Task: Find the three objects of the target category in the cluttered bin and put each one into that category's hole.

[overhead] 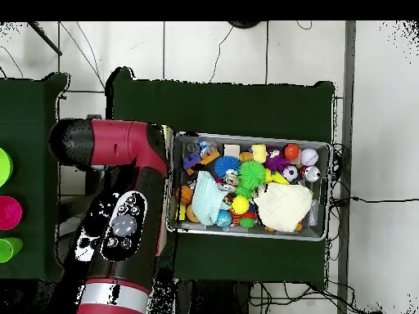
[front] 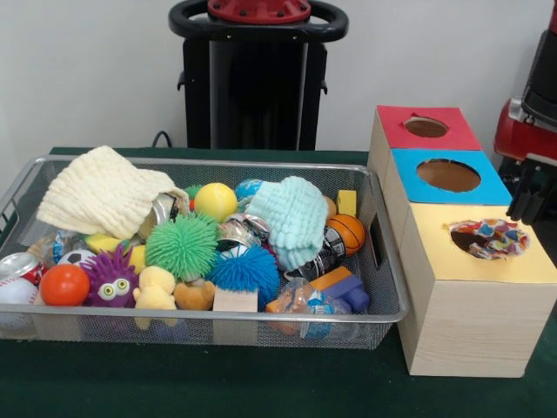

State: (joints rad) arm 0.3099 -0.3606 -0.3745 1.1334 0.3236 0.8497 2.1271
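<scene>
From the front, the wire tray (front: pixel 387 261) sits on the green counter (front: pixel 218 383), heaped with spiky balls, two cloths and cans. A crinkly wrapper (front: pixel 306 299) lies at its near right corner. Beside the tray, another dotted wrapper (front: pixel 489 238) fills the hole of the yellow-topped box (front: pixel 474 296). The claw (front: pixel 526 202) hangs just right of that hole; whether it is spread, I cannot tell.

From overhead, the red arm (overhead: pixel 123 213) covers the boxes left of the tray (overhead: pixel 245 231).
</scene>
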